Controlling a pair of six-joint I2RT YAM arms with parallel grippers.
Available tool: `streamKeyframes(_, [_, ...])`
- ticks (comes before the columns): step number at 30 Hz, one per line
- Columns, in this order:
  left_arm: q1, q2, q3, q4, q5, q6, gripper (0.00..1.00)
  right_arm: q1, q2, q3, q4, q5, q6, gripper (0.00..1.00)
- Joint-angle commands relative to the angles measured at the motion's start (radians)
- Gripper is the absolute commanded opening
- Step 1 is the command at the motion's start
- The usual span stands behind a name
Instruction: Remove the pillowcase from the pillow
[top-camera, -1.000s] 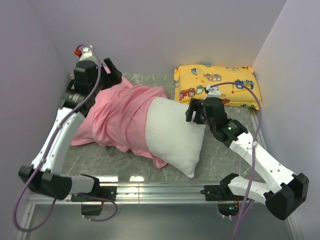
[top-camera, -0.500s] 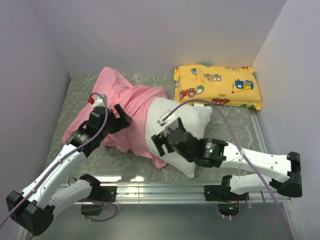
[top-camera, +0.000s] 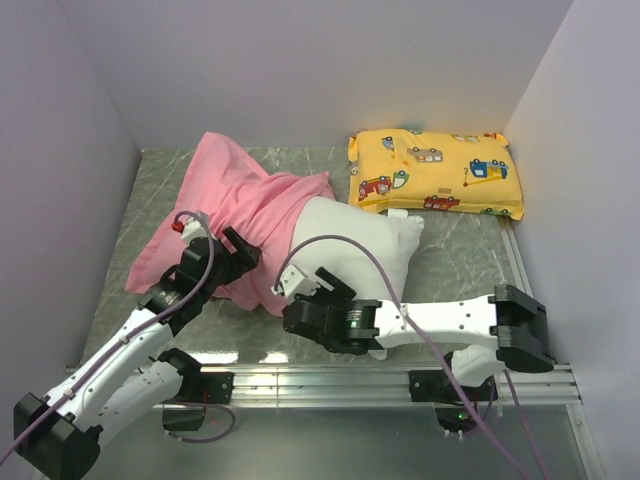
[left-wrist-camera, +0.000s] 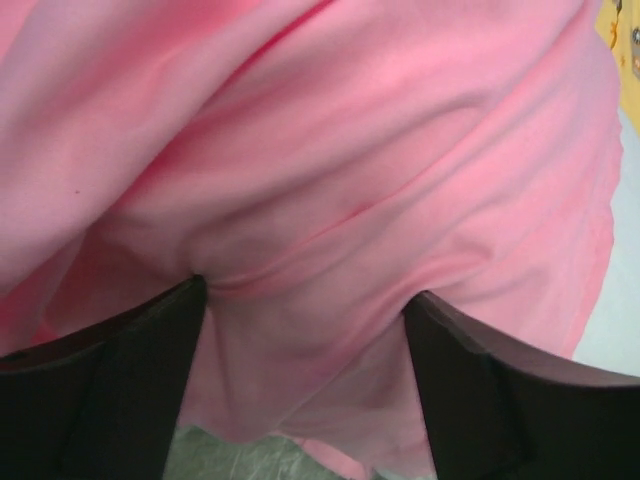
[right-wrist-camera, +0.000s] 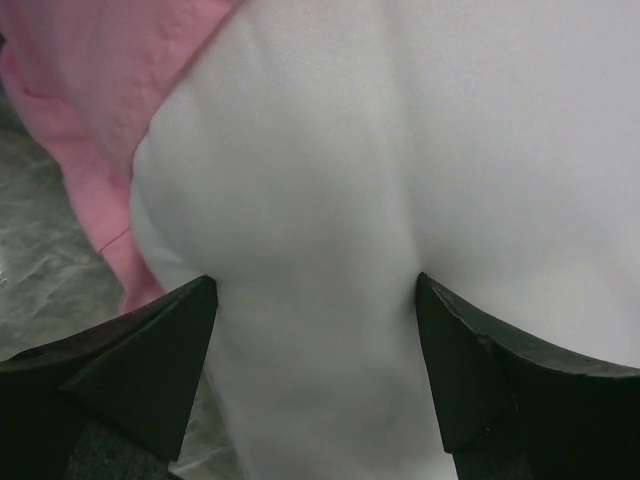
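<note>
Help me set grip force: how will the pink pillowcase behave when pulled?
Probably floppy: the pillowcase lies crumpled in soft folds. Its sheen suggests it may slip from a light pinch. Likely light, yet it could drag where it sheathes the pillow.

The pillow (top-camera: 352, 252) lies at the middle of the bench (top-camera: 462, 252), the smaller pillow (top-camera: 435, 170) in the far right corner.
The pillowcase (top-camera: 240, 212) spreads toward the far left corner, apparently over the pillow's left end; the uncovered end reaches the near edge.
</note>
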Motion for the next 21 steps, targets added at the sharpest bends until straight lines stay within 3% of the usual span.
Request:
streamKeyframes(1, [-0.005,0.023,-0.023,0.057,-0.078,-0.01,0.79,-0.006,0.069,0.044,0.013,0.117,-0.016,0.75])
streamKeyframes(2, [-0.005,0.029,-0.02,0.061,-0.09,-0.007,0.58,-0.015,0.095,0.076,0.005,0.126,-0.02,0.65])
streamKeyframes(3, [-0.005,0.035,-0.015,0.064,-0.102,-0.003,0.44,-0.021,0.104,0.094,-0.004,0.134,-0.022,0.49])
streamKeyframes(4, [-0.005,0.035,0.003,0.054,-0.124,0.006,0.3,-0.027,0.11,0.113,-0.01,0.135,-0.028,0.15])
streamKeyframes(5, [-0.005,0.037,0.018,0.04,-0.144,0.014,0.07,-0.032,0.107,0.151,-0.021,0.134,-0.035,0.05])
streamKeyframes(6, [-0.003,0.029,0.038,0.025,-0.158,0.023,0.0,-0.033,0.101,0.168,-0.026,0.125,-0.043,0.0])
streamKeyframes(9, [-0.005,-0.006,0.142,-0.057,-0.233,0.083,0.0,-0.033,0.043,0.263,-0.061,0.021,-0.062,0.0])
streamKeyframes(12, [-0.003,-0.02,0.314,-0.13,-0.303,0.19,0.0,-0.029,-0.043,0.401,-0.122,-0.192,-0.068,0.0])
streamKeyframes(15, [-0.005,0.066,0.541,-0.183,-0.311,0.305,0.0,-0.03,-0.133,0.516,-0.144,-0.38,-0.052,0.0])
streamKeyframes(17, [-0.005,0.135,0.681,-0.178,-0.293,0.373,0.0,-0.085,-0.192,0.544,-0.121,-0.461,-0.03,0.0])
streamKeyframes(18, [-0.003,0.211,0.721,-0.174,-0.258,0.388,0.0,-0.137,-0.206,0.538,-0.113,-0.574,0.015,0.0])
streamKeyframes(21, [-0.005,0.375,0.856,-0.157,-0.145,0.408,0.08,-0.386,-0.244,0.426,-0.047,-0.796,0.124,0.0])
